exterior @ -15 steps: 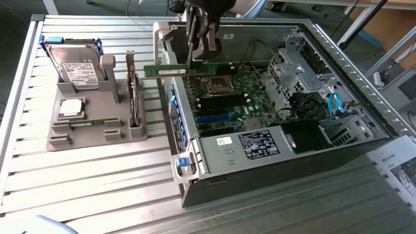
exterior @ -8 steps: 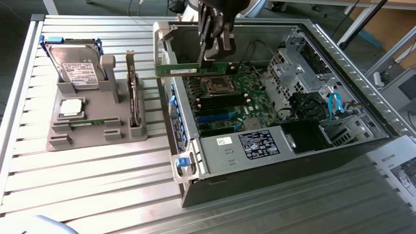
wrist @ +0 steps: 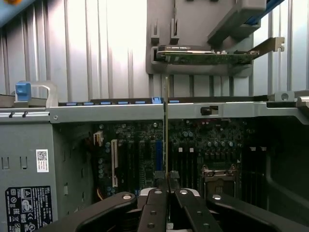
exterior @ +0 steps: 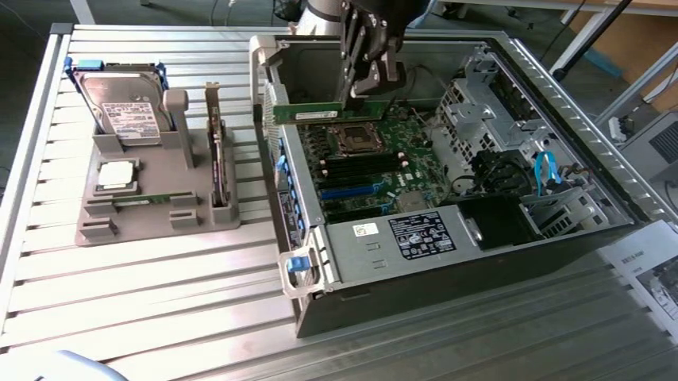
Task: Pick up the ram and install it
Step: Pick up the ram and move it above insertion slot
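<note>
Installation looks under way: black metal claw pinches long, thin green circuit-board ram stick, held above the green motherboard in the open grey steel computer case. Seating calls for squaring its edge over a memory slot.

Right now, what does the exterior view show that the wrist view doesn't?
The exterior view adds the hard drive and the processor chip on the gray holder. The wrist view adds the ram seen edge-on, hanging above the motherboard. Shared: the gripper shut on the ram, the open computer case, and the expansion card.
</note>
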Available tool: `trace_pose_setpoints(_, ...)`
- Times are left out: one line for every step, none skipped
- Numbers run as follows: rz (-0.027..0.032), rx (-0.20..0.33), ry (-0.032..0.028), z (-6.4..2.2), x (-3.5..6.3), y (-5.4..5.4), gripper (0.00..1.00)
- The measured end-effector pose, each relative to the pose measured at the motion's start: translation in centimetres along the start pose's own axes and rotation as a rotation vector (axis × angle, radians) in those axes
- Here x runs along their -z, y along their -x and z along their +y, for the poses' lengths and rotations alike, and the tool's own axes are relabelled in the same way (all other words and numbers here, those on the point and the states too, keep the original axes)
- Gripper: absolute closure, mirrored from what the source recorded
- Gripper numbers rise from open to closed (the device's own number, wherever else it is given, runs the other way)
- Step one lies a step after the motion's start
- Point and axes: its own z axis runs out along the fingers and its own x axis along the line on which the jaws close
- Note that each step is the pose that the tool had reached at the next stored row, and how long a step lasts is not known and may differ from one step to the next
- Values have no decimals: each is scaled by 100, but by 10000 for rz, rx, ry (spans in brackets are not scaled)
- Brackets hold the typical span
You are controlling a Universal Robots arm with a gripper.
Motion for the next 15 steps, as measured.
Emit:
trace_pose_setpoints(-1,19,0,-19,0,0,88)
trace_pose_setpoints(-2,38,1,-39,0,1,88)
trace_pose_setpoints(-2,55,2,-61,0,1,88)
trace_pose_setpoints(-2,71,2,-82,0,1,88)
trace_pose_setpoints(-1,88,3,-106,1,2,88)
trace_pose_setpoints(-2,102,2,-130,1,2,88)
trace_pose_setpoints(-1,117,3,-160,1,3,88)
trace_pose_setpoints(-1,129,4,-188,1,3,88)
trace_pose_setpoints(-1,141,4,-215,2,4,88)
trace_pose_setpoints(-1,152,4,-241,2,4,88)
trace_pose_setpoints(-1,164,4,-274,2,5,88)
trace_pose_setpoints(-1,173,5,-301,2,5,88)
trace_pose_setpoints(-1,181,5,-327,2,6,88)
trace_pose_setpoints(0,191,5,-357,3,6,88)
trace_pose_setpoints(-1,199,5,-383,3,7,88)
